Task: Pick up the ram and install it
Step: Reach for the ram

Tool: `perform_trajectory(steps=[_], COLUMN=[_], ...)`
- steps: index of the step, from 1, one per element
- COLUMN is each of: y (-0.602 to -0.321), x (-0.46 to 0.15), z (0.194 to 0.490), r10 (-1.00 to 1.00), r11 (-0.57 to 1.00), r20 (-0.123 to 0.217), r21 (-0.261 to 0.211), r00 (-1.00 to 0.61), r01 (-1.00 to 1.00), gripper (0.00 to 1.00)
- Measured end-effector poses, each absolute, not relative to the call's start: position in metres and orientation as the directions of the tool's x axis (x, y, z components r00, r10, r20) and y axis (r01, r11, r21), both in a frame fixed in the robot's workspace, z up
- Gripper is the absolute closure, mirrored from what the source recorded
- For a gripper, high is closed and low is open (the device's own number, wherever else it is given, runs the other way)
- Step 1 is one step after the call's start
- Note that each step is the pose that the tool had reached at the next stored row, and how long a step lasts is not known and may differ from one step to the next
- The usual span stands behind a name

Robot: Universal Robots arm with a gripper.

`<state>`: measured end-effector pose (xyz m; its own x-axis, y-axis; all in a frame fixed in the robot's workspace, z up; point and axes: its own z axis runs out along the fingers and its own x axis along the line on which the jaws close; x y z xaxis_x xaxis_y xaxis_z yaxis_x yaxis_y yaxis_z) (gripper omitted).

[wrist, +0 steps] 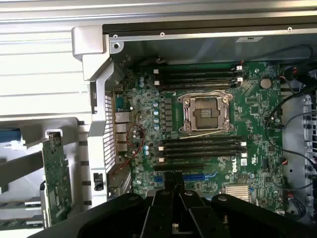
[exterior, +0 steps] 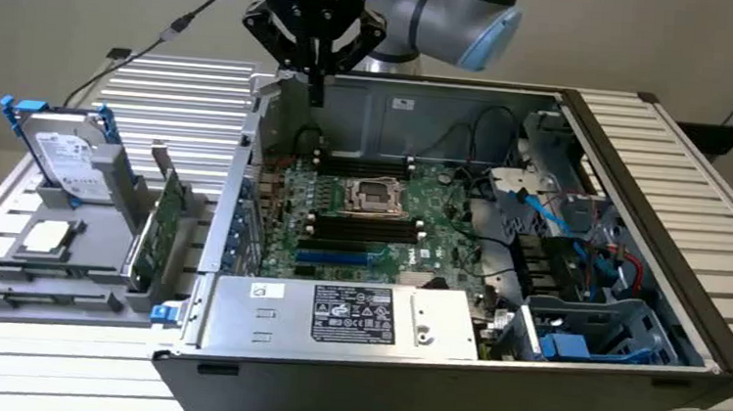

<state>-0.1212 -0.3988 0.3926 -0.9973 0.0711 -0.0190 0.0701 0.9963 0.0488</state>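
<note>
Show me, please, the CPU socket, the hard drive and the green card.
CPU socket (wrist: 206, 113): wrist view, its open middle.
Hard drive (exterior: 67, 157): exterior view, its labelled face.
Green card (exterior: 157, 233): exterior view, its board.

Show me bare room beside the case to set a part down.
Bare slatted table behind the hard drive, beside the case; also past the case on the exterior view's right. Crowded: the grey fixture and the cabled drive bay.

The arm (exterior: 467, 17) hangs in from up top, wrist vertical, end effector (exterior: 313, 85) pointing straight down, fingers (wrist: 167, 186) pinched together.
</note>
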Motion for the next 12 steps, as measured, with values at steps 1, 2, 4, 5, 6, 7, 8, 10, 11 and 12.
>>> perform_trajectory(steps=[1,2,4,5,6,7,8,10,11,12], y=[-0.3988,-0.3988,-0.3988,-0.3988,-0.3988,-0.3988,-0.3988,-0.3988,-0.3988,-0.3988], x=[-0.1212,-0.1212,-0.1212,-0.1212,-0.1212,-0.1212,-0.1212,-0.1212,-0.1212,-0.1212], z=[0.3926,0.3926,0.3926,0.3926,0.3926,0.3926,0.3926,0.3926,0.3926,0.3926], r10=[0.071,0.071,0.071,0.071,0.071,0.071,0.071,0.071,0.071,0.071], r11=[0.996,0.996,0.996,0.996,0.996,0.996,0.996,0.996,0.996,0.996], r20=[-0.019,-0.019,-0.019,-0.019,-0.019,-0.019,-0.019,-0.019,-0.019,-0.019], r21=[0.049,0.049,0.049,0.049,0.049,0.049,0.049,0.049,0.049,0.049], r00=[-0.997,-0.997,-0.997,-0.997,-0.997,-0.997,-0.997,-0.997,-0.997,-0.997], r01=[0.070,0.070,0.070,0.070,0.070,0.070,0.070,0.070,0.070,0.070], gripper=[0.89,0.89,0.89,0.89,0.89,0.89,0.89,0.89,0.89,0.89])
